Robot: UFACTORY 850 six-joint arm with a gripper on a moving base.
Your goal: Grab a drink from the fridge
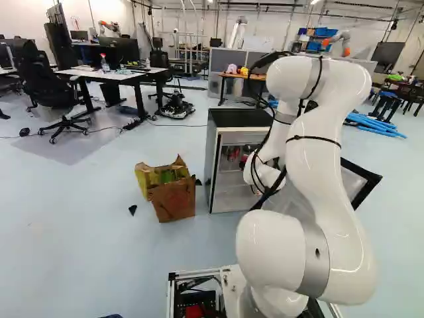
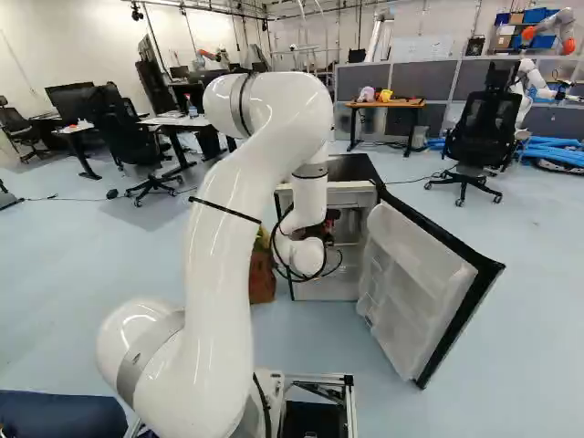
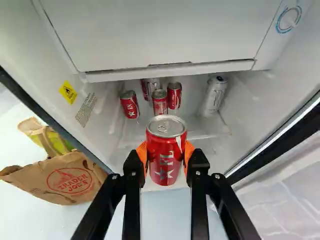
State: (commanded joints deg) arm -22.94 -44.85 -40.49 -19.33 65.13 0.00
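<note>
1. Our gripper [image 2: 323, 230] pinches a red can [image 3: 165, 157] between its orange pads [image 3: 189, 151].
2. A paper bag [image 3: 70, 177] stands beside the open fridge [image 1: 211, 162].
3. Deeper inside, we see more red cans [image 3: 130, 105] and a silver can [image 3: 214, 95].
4. Beyond the fridge stands a wooden-topped table [image 2: 392, 104].

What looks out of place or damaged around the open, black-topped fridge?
A dark triangular scrap lies loose on the pale floor like litter, beside the crumpled brown paper bag. The gripped red metal can shows no dent.
</note>
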